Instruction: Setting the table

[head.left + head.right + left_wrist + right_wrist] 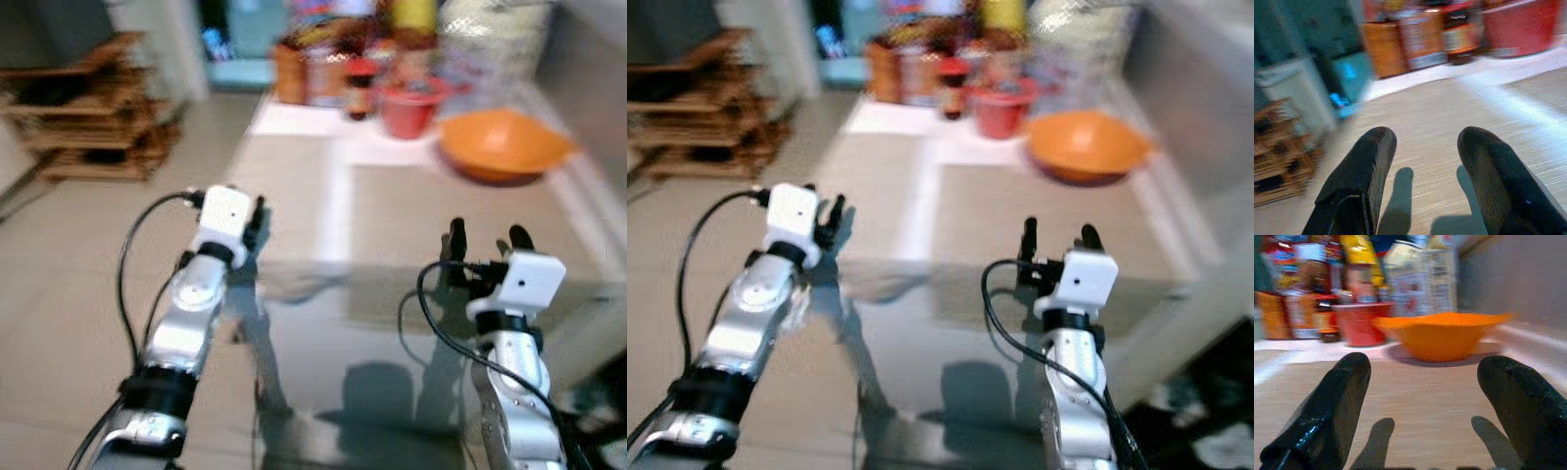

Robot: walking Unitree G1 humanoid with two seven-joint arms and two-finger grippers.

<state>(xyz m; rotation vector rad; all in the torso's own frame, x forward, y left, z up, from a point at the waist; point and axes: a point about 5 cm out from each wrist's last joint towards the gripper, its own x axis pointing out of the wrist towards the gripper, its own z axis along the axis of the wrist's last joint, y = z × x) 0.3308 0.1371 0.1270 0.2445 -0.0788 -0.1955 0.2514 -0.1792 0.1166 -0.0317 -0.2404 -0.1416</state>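
Observation:
An orange bowl (504, 145) sits at the far right of the table, on a beige placemat (460, 211). A red cup (407, 110) stands just left of it. My right gripper (486, 238) hovers open over the placemat's near edge, pointing toward the orange bowl (1442, 335), with nothing between its fingers. My left gripper (257, 217) is open and empty at the table's left side, over another beige mat (289, 186). The left gripper (1425, 161) faces the mat and the far jars.
Jars, bottles and food packets (343, 49) crowd the table's far end. A sauce bottle (359, 90) stands next to the red cup. The near tabletop is plain white (362, 352). A wooden rack (93, 108) stands on the floor at the left. A wall borders the right side.

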